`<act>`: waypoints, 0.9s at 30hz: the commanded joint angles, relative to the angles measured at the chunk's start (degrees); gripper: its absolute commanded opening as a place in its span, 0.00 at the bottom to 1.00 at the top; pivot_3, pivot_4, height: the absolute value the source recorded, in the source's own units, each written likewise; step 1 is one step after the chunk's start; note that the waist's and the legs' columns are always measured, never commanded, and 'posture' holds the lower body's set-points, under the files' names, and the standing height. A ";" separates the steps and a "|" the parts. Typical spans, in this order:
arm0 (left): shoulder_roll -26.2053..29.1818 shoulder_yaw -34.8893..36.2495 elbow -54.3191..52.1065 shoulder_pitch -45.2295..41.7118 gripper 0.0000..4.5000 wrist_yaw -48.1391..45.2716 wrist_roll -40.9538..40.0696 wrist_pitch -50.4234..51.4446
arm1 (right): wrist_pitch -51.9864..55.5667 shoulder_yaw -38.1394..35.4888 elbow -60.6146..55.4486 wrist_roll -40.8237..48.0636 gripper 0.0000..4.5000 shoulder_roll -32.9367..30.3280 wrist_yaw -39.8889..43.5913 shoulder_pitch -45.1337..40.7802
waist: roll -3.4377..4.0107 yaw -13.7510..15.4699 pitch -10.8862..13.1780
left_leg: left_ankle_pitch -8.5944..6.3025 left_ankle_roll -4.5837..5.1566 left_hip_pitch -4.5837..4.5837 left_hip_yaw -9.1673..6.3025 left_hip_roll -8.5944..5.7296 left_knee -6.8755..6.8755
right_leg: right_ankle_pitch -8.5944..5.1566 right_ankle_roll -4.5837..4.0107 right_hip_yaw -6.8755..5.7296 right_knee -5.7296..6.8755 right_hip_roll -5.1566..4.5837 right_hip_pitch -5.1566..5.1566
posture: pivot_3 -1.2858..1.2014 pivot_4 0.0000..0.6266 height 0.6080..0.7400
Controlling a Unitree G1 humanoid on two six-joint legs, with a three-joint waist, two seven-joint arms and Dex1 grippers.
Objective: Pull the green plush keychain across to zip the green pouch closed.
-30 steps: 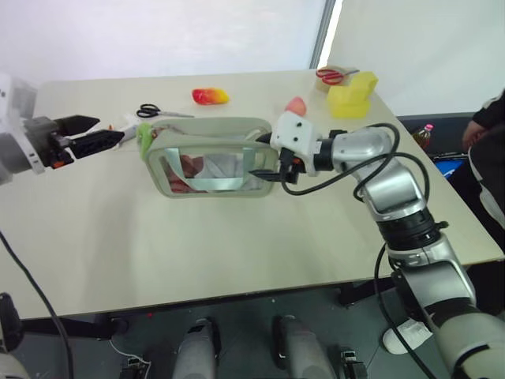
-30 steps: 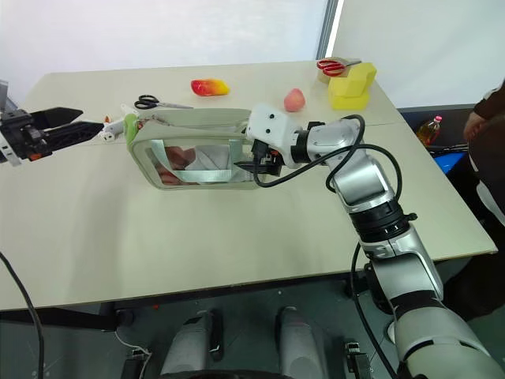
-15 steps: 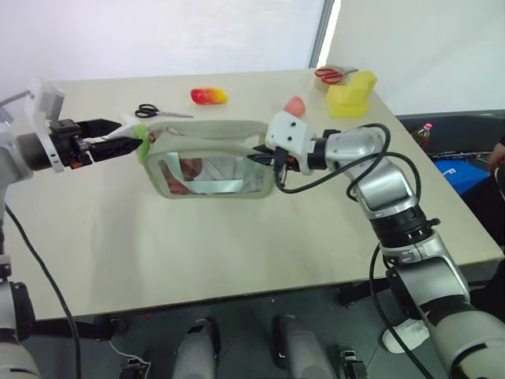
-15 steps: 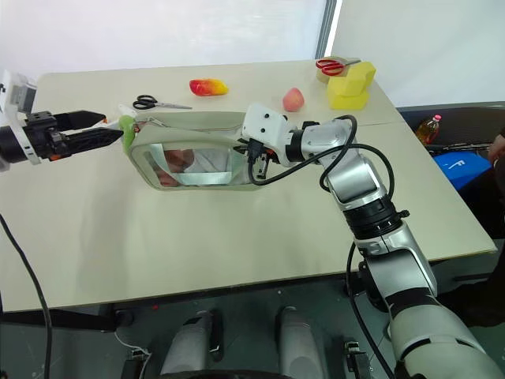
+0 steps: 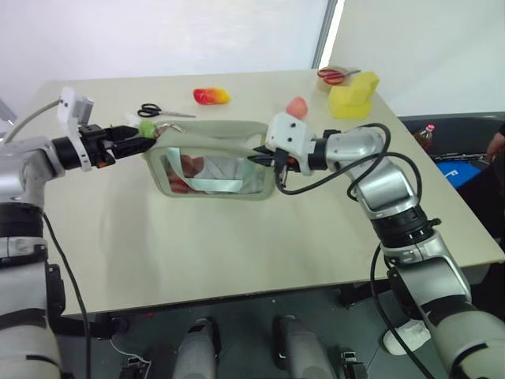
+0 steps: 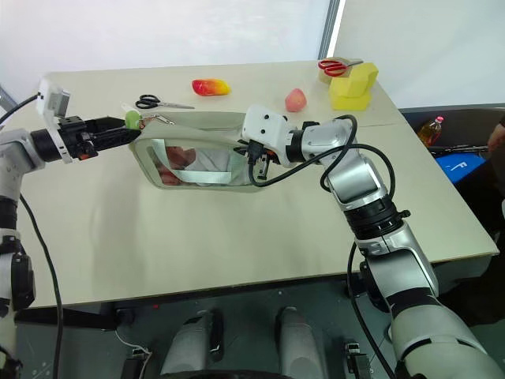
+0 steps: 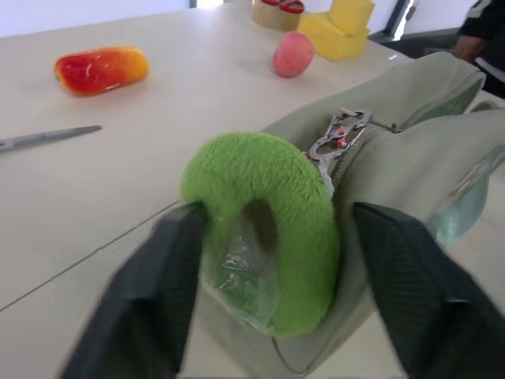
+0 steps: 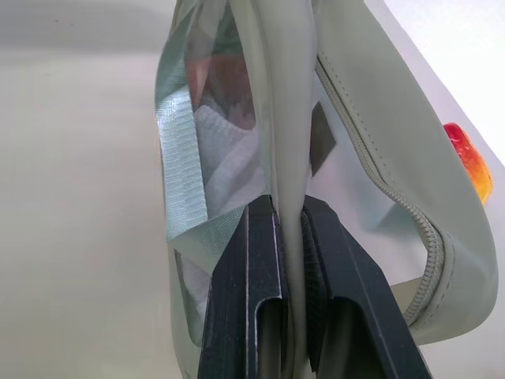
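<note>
two end effectors at work on my table (image 5: 237, 253): right end effector (image 8: 288, 237) clenched on one end of the green pouch (image 5: 213, 162); left end effector (image 7: 272, 260) straddles the green plush keychain (image 7: 268, 205) at the pouch's opposite end, fingers not yet clamped.

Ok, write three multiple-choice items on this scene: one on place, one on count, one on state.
1. Where is the green plush keychain?
A. between the left gripper fingers
B. on the yellow block
C. under the table

2. How many pairs of scissors lie on the table?
A. none
B. two
C. four

3. What is the right gripper doing?
A. hanging open
B. shut on the green pouch
C. holding the peach

Key: 1 A, the plush sits between both fingers; 2 B, black scissors and red scissors; 3 B, its fingers pinch the fabric edge.
</note>
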 commanded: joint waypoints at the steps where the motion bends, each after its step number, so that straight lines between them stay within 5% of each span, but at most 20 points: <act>1: 0.99 0.73 -1.25 -1.65 0.25 -0.64 0.16 0.34 | -0.46 -0.29 -1.44 0.34 0.00 -0.06 -0.02 -1.24 | 0.00 -0.01 0.00 | 0.00 0.00 0.00 0.00 0.00 0.00 | 0.00 0.00 0.00 0.00 0.00 0.00 | 0.52 0.24 1.00; 3: 1.05 0.82 -1.35 -1.72 0.02 -0.59 0.43 0.07 | -0.68 -0.30 -1.21 0.31 0.00 0.11 -0.17 -1.34 | 0.00 -0.01 0.00 | 0.00 0.00 0.00 -0.01 0.00 -0.02 | 0.00 0.00 0.00 0.02 0.00 -0.01 | 0.52 0.24 1.00; 4: 1.08 0.80 -1.58 -1.83 0.01 -0.49 0.56 -0.05 | -0.80 -0.29 -1.07 0.28 0.00 0.16 -0.21 -1.40 | 0.00 -0.01 0.00 | 0.00 0.00 0.00 -0.01 0.00 -0.02 | 0.00 0.00 0.00 0.02 0.00 -0.01 | 0.52 0.24 1.00; 14: 2.01 -0.99 -14.84 -6.85 0.01 -5.34 -2.69 6.69 | -1.84 -0.17 0.29 -0.12 0.00 0.54 -0.74 -2.04 | -0.01 -0.03 0.01 | 0.00 0.00 -0.01 0.00 0.00 -0.01 | -0.01 0.01 0.00 0.00 0.00 0.00 | 0.52 0.24 1.00; 27: -2.40 -9.07 -12.65 -8.00 0.01 -1.68 7.95 -5.18 | -1.31 -0.25 -0.68 -0.54 0.00 0.64 -1.85 -1.29 | -0.01 -0.01 0.01 | 0.01 0.02 0.03 -0.03 0.00 0.03 | -0.01 0.00 0.01 0.15 0.01 -0.02 | 0.52 0.24 1.00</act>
